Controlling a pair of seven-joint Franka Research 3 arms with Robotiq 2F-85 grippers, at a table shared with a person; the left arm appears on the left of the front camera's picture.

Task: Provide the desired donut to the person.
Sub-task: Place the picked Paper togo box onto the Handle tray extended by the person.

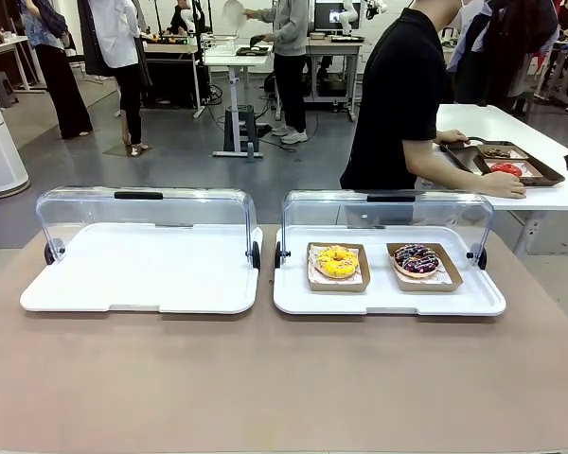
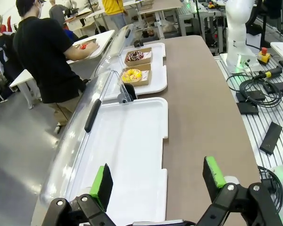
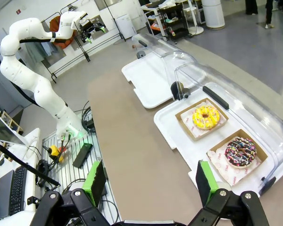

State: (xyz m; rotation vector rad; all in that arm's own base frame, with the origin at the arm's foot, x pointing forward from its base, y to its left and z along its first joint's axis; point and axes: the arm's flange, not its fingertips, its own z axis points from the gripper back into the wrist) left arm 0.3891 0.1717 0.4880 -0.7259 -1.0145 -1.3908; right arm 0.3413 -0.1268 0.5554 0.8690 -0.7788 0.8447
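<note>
Yellow donut [image 3: 205, 117] well beyond right gripper's [image 3: 151, 183] spread, empty fingers [image 3: 95, 181].

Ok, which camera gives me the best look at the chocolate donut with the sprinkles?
The right wrist view: the chocolate donut sits close and large in its brown tray, sprinkles plain. The front view shows it smaller, seen low across the table. The left wrist view shows it far off and tiny.
</note>
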